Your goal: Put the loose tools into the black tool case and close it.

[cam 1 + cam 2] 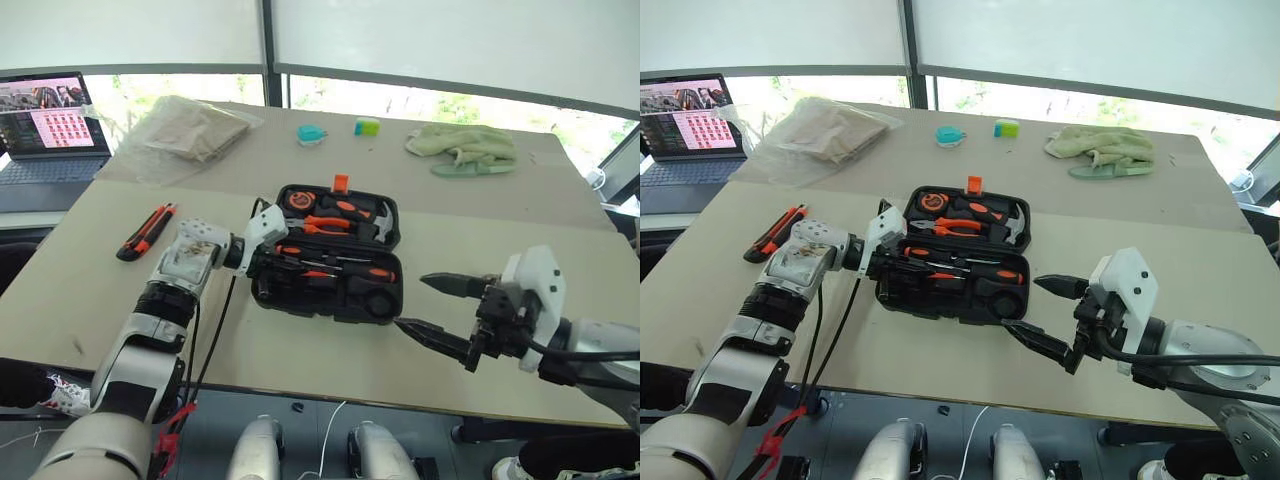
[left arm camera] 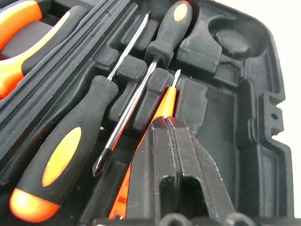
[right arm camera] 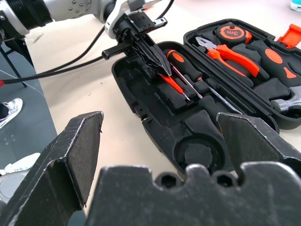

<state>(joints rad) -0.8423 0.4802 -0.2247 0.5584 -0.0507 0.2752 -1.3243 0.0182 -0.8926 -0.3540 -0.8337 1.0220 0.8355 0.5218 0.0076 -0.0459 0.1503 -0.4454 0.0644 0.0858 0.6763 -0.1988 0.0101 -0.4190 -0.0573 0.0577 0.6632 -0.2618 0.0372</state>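
The black tool case (image 1: 390, 300) lies open mid-table, orange latch (image 1: 341, 183) at its far edge. Two orange/black-handled screwdrivers (image 2: 61, 155) lie in slots of its near half. Beside them in the case lies the slim orange tester screwdriver (image 2: 164, 106). My left gripper (image 2: 165, 121) is shut, its tip down on the tester screwdriver at the case's left end (image 1: 262, 262). The orange-and-black utility knife (image 1: 147, 230) lies loose on the table left of the case. Off the case's right front corner my right gripper (image 1: 410, 301) hovers open with nothing between its fingers.
Pliers (image 1: 325, 224), a tape measure (image 1: 298, 200) and a hammer (image 1: 380, 228) fill the case's far half. A clear bag of beige material (image 1: 190, 130), a laptop (image 1: 45, 125), a green cloth (image 1: 462, 148) and two small teal items (image 1: 312, 133) sit at the back.
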